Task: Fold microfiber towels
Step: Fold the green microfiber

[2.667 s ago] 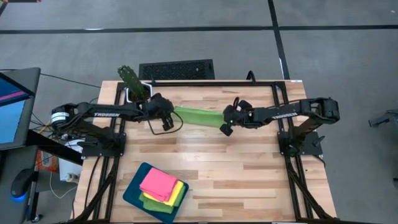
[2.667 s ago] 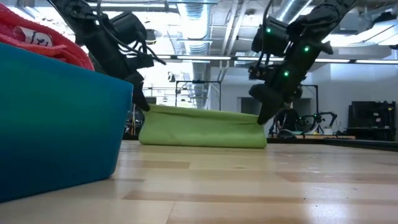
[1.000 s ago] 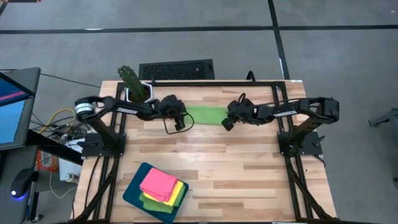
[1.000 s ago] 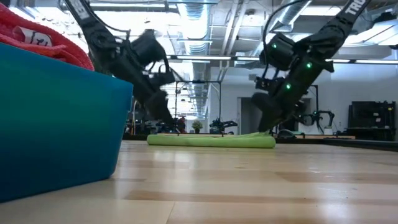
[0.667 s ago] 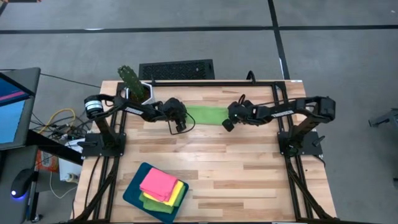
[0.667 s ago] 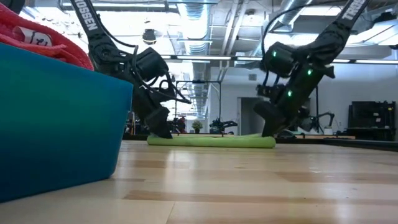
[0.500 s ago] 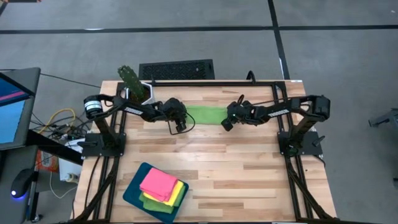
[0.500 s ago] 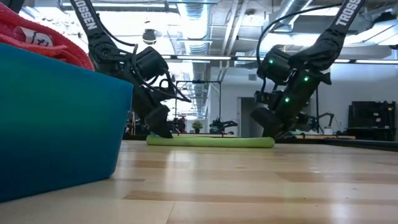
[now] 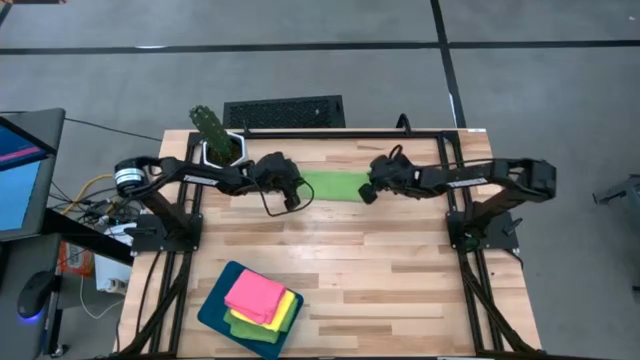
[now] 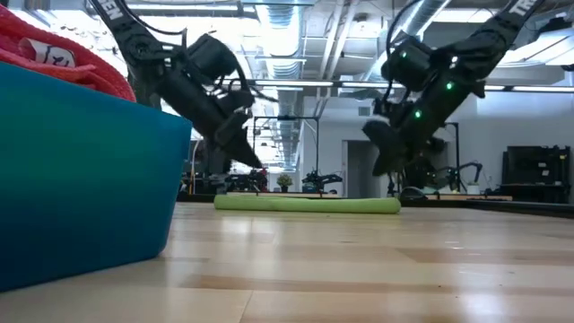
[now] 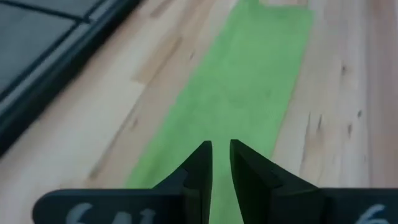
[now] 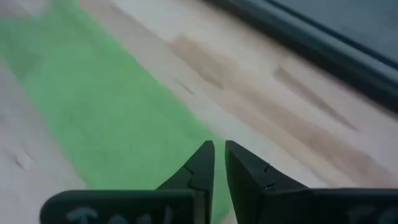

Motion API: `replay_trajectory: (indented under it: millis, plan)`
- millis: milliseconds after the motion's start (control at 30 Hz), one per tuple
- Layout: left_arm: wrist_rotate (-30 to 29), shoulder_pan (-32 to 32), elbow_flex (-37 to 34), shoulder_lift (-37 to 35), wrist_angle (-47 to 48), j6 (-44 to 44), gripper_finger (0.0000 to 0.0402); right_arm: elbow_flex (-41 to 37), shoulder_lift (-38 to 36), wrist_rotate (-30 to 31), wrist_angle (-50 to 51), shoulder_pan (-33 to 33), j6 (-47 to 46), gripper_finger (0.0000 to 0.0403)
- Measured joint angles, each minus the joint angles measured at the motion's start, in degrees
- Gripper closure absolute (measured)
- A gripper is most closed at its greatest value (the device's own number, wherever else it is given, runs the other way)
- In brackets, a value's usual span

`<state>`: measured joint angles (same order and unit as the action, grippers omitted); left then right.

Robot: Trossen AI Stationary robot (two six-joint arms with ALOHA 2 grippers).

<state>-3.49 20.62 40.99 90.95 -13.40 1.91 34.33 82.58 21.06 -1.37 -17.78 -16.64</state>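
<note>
My left pincer point(image 9: 292, 196) hangs just above the left end of the lime green microfiber towel point(image 9: 334, 186), a long folded strip lying flat on the pale wooden plank counter point(image 9: 400, 270) toward its far edge. My right pincer point(image 9: 368, 191) hangs over the strip's right end. In the low view both pincers point(image 10: 251, 154) point(image 10: 381, 154) are clear of the cloth point(image 10: 307, 205), which lies flat and low on the boards with nothing lifting it.

Through my left wrist camera, my two dark fingers point(image 11: 200, 168) stand nearly clenched, with only a thin slit between them, and nothing is pinched there; the green strip point(image 11: 242, 93) runs away from the tips along the boards. My right wrist camera shows the same: my fingers point(image 12: 200, 168) stand almost together with a narrow gap, empty, above the edge of the green cloth point(image 12: 106, 106), with a dark frame rail just beyond the counter's edge.

Toward the near left corner of the counter sits a dark teal flat tray with rounded corners point(image 9: 214, 310). On it rests a stack of folded towels: a pink one point(image 9: 254, 296) on top, a yellow one point(image 9: 286, 308) under it, and lime green ones point(image 9: 240, 322) at the bottom. This stack is well apart from the strip between my pincers. In the low view the tray's teal wall point(image 10: 90, 179) fills the near left, with a reddish cloth point(image 10: 54, 54) showing above its rim.
</note>
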Motion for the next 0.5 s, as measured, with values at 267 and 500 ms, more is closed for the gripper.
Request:
replay_trajectory:
  millis: [267,500]
  plan:
    - [-2.23,1.30,0.00,3.38,-5.74,2.62,0.0352,-0.02,5.99,-0.22,-8.73,0.65,-0.36,0.0340]
    - [-3.41,3.04,-0.09,10.34,-5.49,0.36,0.0352,0.37,17.94,0.75,-12.65,1.36,-3.94,0.0340]
